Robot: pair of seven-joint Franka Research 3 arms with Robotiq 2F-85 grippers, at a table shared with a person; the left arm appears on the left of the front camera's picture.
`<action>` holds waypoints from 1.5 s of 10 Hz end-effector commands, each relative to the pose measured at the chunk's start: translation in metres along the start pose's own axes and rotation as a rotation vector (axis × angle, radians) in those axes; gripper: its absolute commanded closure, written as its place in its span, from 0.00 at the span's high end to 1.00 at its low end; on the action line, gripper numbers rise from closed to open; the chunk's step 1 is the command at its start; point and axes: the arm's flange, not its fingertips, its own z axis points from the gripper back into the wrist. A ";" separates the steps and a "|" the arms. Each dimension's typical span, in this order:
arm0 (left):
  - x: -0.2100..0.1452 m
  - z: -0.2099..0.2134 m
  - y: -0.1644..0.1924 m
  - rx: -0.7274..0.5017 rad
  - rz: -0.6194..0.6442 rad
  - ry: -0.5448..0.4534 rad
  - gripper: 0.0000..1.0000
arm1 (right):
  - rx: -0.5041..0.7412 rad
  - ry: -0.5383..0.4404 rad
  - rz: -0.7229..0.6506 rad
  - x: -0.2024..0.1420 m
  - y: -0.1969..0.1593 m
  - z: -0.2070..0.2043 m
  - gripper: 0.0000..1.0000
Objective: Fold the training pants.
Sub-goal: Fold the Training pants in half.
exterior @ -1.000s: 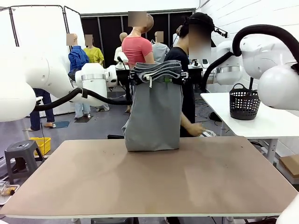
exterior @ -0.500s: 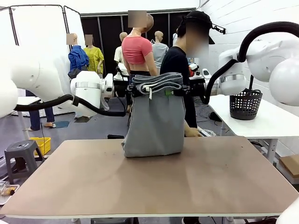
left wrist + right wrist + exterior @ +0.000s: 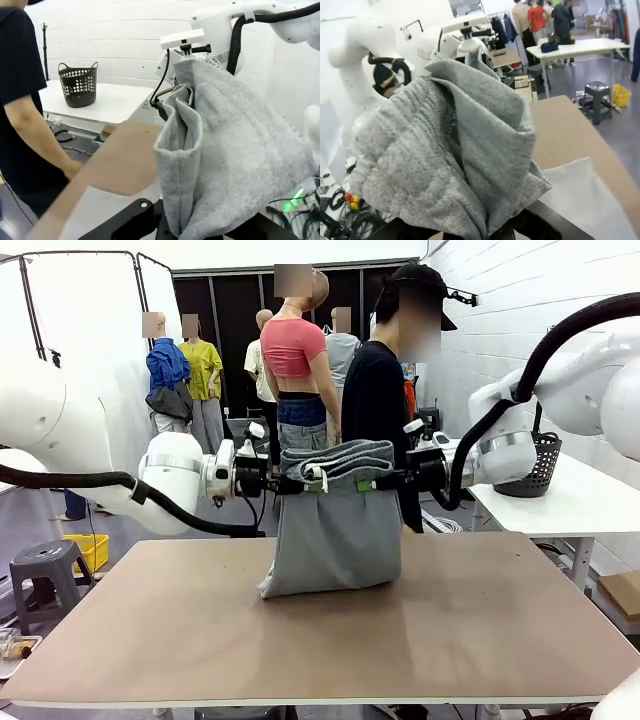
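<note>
The light grey training pants point(image 3: 335, 535) hang between my two grippers above the far half of the table point(image 3: 300, 640). Their waistband end is draped over the top, and the lower edge rests bunched on the tabletop. My left gripper point(image 3: 285, 483) is shut on the pants' upper left edge. The right gripper point(image 3: 387, 483) is shut on the upper right edge. In the left wrist view the grey pants point(image 3: 225, 150) rise from my left gripper point(image 3: 170, 227), which they cover. The right wrist view shows the pants point(image 3: 450, 150) heaped over the right gripper point(image 3: 505, 227).
A person point(image 3: 378, 390) in a black shirt stands just behind the pants at the table's far edge. A black mesh basket point(image 3: 545, 465) sits on a white side table point(image 3: 580, 505) at the right. The near tabletop is bare.
Both grippers have come down with the pants, so more cloth now rests on the table. The person has straightened up behind the table.
</note>
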 end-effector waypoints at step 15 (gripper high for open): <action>-0.038 0.022 -0.075 -0.012 0.429 0.067 0.00 | 0.000 0.010 -0.308 -0.062 0.058 -0.017 0.00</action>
